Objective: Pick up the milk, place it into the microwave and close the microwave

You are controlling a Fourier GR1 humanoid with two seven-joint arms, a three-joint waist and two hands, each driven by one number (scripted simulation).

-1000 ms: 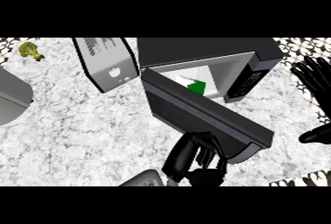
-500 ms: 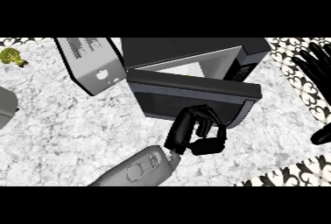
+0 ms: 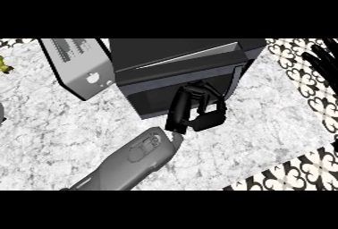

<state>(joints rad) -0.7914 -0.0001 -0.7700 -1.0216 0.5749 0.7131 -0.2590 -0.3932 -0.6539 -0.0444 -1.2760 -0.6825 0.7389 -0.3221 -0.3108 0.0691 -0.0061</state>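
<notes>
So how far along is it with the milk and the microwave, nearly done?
Nearly. No milk carton shows on the counter, so it is presumably inside the microwave, though the inside is hidden. The left hand is against the microwave door, which looks shut or almost shut. What is left: perhaps a last push, then drawing the hand away. The right hand rests at the view's right edge.

A kitchen: microwave (image 3: pixel 178 71) on a marbled counter (image 3: pixel 52 129).
</notes>
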